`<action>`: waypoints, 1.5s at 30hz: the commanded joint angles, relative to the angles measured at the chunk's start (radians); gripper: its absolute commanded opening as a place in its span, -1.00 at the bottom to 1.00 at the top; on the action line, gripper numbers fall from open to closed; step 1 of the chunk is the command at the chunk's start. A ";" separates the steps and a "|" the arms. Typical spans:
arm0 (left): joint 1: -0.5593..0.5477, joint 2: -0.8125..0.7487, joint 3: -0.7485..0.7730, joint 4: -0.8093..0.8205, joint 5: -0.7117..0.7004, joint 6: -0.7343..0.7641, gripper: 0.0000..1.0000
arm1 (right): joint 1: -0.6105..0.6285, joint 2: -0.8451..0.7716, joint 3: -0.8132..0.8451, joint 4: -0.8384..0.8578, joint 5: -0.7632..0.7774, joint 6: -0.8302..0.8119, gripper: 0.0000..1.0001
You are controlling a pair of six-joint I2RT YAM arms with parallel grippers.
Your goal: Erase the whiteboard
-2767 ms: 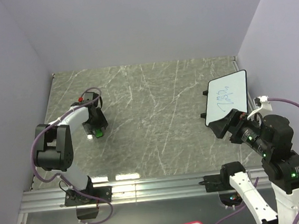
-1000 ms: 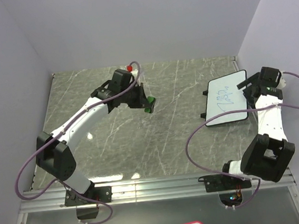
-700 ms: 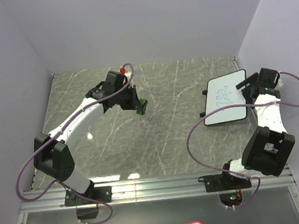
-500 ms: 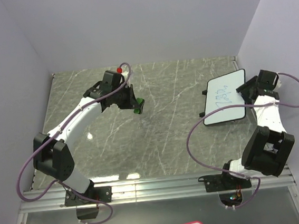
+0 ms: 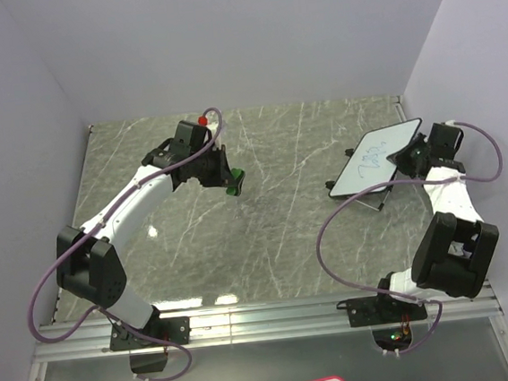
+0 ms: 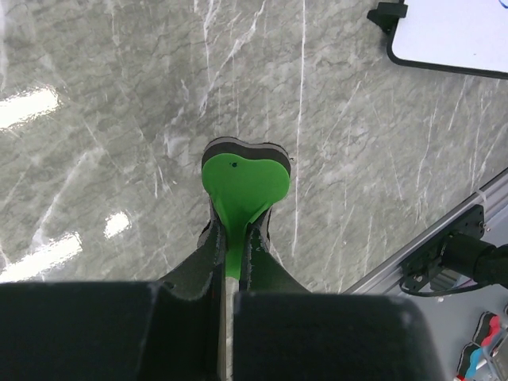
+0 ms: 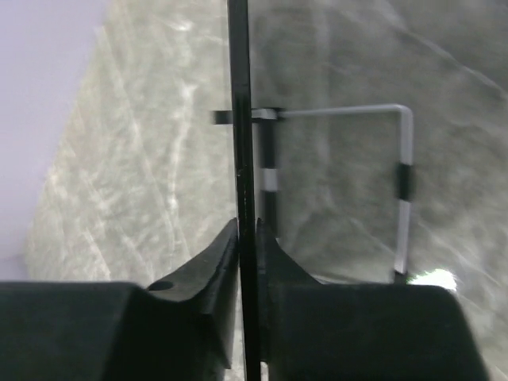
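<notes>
Whiteboard [image 5: 373, 163], pinched tight by one edge in the right gripper [image 5: 407, 155] and tilted up, could twist loose once the left gripper [image 6: 234, 238], clamped on the green eraser [image 6: 244, 178], presses it.

The counter [image 5: 285, 232] was a grey-green marbled slab with white veins, closed in by pale walls [image 5: 222, 40], with an aluminium rail [image 5: 266, 320] along its near edge. The whiteboard [image 5: 373, 161] stood tilted above its right rear part. Whether the wire stand [image 5: 355, 197] touched the surface could not be told.
</notes>
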 commanded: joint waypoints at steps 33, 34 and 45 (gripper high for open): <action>-0.002 -0.026 0.069 0.011 -0.081 -0.075 -0.99 | 0.686 0.233 0.216 0.046 -0.229 -0.111 -1.00; -0.002 -0.018 0.081 0.011 -0.081 -0.075 -0.99 | 0.686 0.236 0.250 0.037 -0.195 -0.109 -1.00; -0.002 0.060 0.184 0.011 -0.081 -0.058 -0.99 | 0.687 0.150 0.445 -0.112 -0.155 -0.177 -1.00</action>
